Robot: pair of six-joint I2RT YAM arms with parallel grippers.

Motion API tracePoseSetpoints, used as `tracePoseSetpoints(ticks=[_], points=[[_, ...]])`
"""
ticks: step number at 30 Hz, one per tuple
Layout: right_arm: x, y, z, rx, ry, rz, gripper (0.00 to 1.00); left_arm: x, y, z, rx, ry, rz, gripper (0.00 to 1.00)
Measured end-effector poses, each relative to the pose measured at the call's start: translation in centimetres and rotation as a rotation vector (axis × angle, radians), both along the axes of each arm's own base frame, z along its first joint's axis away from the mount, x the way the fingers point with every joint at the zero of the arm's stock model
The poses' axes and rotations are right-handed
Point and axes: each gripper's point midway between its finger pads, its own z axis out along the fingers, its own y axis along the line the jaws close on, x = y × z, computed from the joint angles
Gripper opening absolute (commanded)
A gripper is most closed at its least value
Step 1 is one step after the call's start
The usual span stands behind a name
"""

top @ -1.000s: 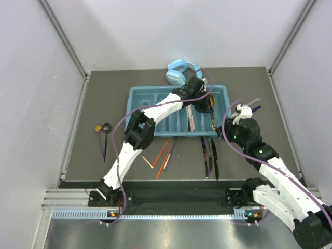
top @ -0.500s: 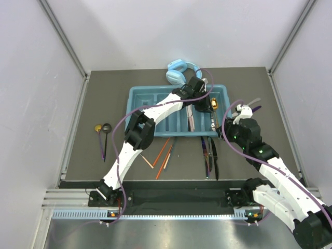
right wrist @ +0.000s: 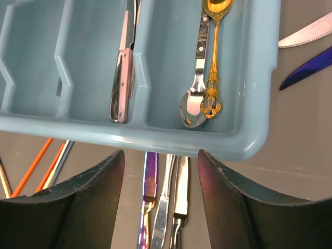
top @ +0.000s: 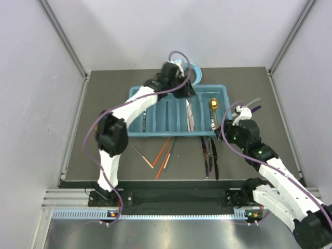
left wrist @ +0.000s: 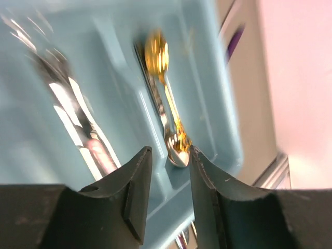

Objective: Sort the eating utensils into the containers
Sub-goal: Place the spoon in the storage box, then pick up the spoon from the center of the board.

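Left arm (top: 132,109): white shells, black joints, a purple cable looping alongside. Right arm (top: 277,168), based at the rail (top: 78,213), matches, with maybe a green light by that rail. Fingers (left wrist: 124,197) dark, matte, wedge-shaped.

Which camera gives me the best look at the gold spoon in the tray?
Right wrist: the gold spoon is sharp, nearly full length, in the end compartment of the tray beside a silver spoon. Left wrist shows it blurred; top external shows it whole but small.
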Motion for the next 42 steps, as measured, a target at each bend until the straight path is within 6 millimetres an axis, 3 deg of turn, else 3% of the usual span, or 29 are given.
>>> tracePoseSetpoints(ticks=[6, 9, 11, 14, 16, 20, 23, 26, 32, 36, 38, 42], points=[[0.0, 0.0, -0.3, -0.003, 0.012, -0.001, 0.59, 1.4, 8.1, 11.4, -0.024, -0.238, 0.152, 0.39], [0.1, 0.0, -0.5, -0.004, 0.016, -0.004, 0.59, 1.1, 12.1, 14.2, 0.027, -0.292, 0.249, 0.39], [0.2, 0.0, -0.4, -0.001, 0.012, -0.005, 0.59, 1.2, 15.9, 14.3, 0.114, -0.297, 0.36, 0.39], [0.4, 0.1, -0.3, 0.005, 0.006, -0.007, 0.59, 0.5, 21.1, 12.1, 0.241, -0.251, 0.499, 0.4], [0.5, 0.1, -0.5, 0.002, 0.015, -0.005, 0.59, -0.9, 24.9, 9.0, 0.326, -0.19, 0.575, 0.4], [0.5, 0.2, -1.1, -0.003, 0.037, -0.001, 0.59, -5.8, 33.6, 1.5, 0.506, 0.025, 0.724, 0.39], [0.5, 0.2, -1.2, -0.003, 0.041, 0.001, 0.59, -8.4, 37.8, -1.4, 0.592, 0.123, 0.8, 0.4], [0.5, 0.2, -1.2, -0.002, 0.041, 0.0, 0.59, -10.9, 39.4, -2.7, 0.657, 0.162, 0.816, 0.4], [0.4, 0.5, -1.2, 0.006, 0.042, 0.013, 0.58, -13.0, 42.7, -3.1, 0.698, 0.172, 0.906, 0.39], [0.4, 0.6, -1.2, 0.009, 0.043, 0.019, 0.58, -15.3, 45.2, -7.3, 0.744, 0.292, 0.961, 0.38], [0.4, 0.6, -1.1, 0.012, 0.042, 0.02, 0.58, -16.6, 45.5, -9.7, 0.763, 0.374, 0.951, 0.37], [0.5, 0.7, -0.9, 0.018, 0.033, 0.019, 0.58, -16.7, 45.3, -11.9, 0.78, 0.456, 0.927, 0.37]])
